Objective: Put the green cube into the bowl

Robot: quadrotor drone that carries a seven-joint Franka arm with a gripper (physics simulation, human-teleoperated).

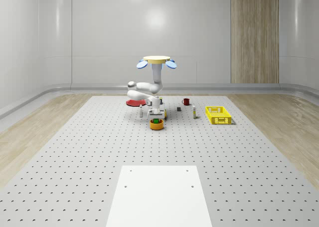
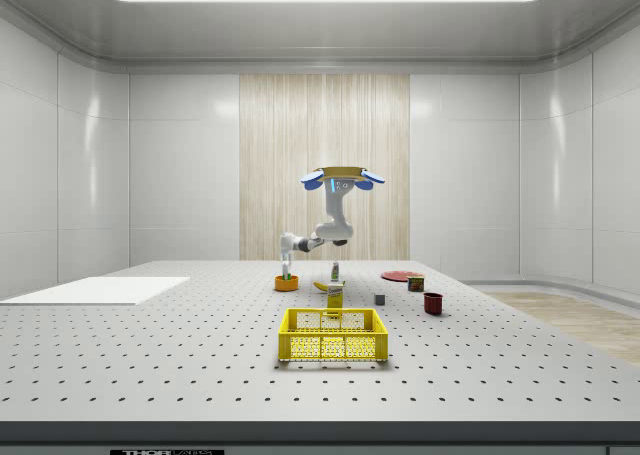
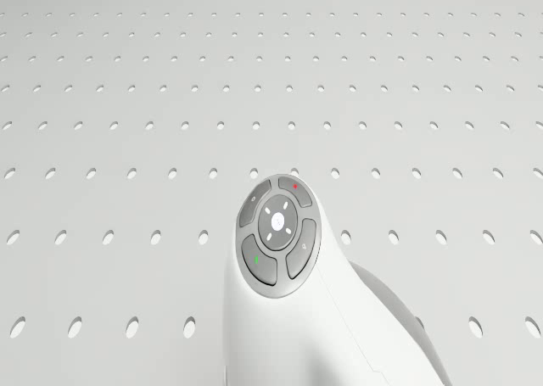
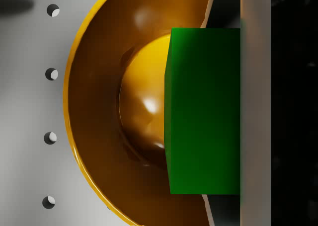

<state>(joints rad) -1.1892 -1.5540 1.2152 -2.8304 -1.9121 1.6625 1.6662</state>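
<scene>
Drone: I hover above the counter (image 1: 75, 152), near the red plate (image 1: 133, 103).
End effector (image 1: 157, 118): mine, clamped on the green cube (image 4: 203, 112).
Cube: directly over the orange bowl (image 4: 99, 136).

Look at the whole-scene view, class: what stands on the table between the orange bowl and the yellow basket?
A small upright bottle stands between the bowl and the basket; the dark block and red mug sit farther back.
</scene>
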